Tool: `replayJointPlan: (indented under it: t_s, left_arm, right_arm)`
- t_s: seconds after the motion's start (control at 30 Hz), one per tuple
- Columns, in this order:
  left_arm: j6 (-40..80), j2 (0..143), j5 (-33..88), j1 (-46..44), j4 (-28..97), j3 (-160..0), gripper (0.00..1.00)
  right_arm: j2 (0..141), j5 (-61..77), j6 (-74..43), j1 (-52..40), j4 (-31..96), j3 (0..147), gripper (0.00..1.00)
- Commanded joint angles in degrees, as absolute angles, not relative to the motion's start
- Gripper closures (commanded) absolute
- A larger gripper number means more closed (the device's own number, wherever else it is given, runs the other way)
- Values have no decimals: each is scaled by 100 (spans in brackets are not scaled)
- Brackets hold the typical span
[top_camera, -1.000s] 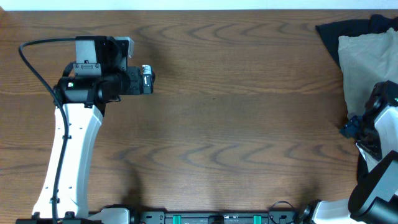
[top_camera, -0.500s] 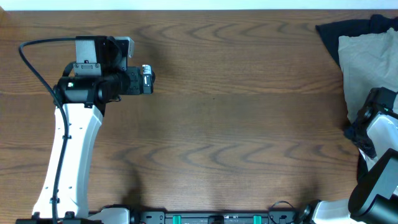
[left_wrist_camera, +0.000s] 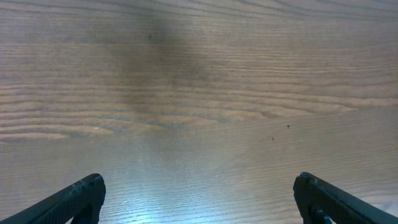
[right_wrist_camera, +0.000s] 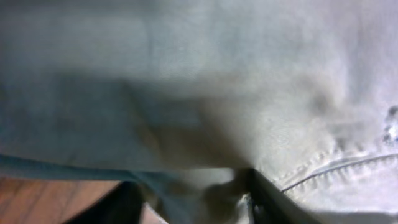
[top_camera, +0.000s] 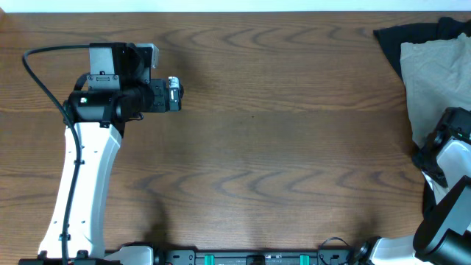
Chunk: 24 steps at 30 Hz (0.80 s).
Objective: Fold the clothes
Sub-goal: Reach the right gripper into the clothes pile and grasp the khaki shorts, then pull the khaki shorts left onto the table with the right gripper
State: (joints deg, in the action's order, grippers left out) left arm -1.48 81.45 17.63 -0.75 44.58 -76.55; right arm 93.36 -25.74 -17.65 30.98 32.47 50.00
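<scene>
The shorts lie at the frame's upper right edge. The right gripper straddles their cloth, but I cannot tell whether it has a grip. It would do best to pinch the edge firmly before dragging to centre. The left gripper gapes, empty, at upper left.

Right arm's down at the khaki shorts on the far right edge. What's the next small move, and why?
Probably pinch the shorts with the right gripper and drag them toward the middle of the table. The wrist view shows fabric bunched between its fingers, and the shorts lie crumpled at the edge, far from the open left gripper.
</scene>
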Motion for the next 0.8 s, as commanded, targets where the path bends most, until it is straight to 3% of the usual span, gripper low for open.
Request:
replayJointPlan:
  t_s: [0.0, 0.1, 0.13, 0.53, 0.77]
  left_arm:
    - [-119, 8206, 1728, -45, 4449, -7824, 2]
    - [-119, 8206, 1728, -45, 4440, -7824, 2]
    - [-119, 8206, 1728, -45, 4431, -7824, 2]
    - [-119, 8206, 1728, -45, 4429, -7824, 2]
    - [-117, 8184, 1730, -45, 4429, -7824, 2]
  right_arm:
    - [9301, -2458, -1662, 3208, 3236, 4943, 71]
    - [9244, -2071, -1531, 3188, 3450, 5074, 95]
    - [9190, -1852, -1424, 3159, 3586, 5181, 99]
    - [7959, -139, -1522, 2377, 5371, 8112, 99]
    - [8090, 895, -2093, 1463, 5277, 8388, 98]
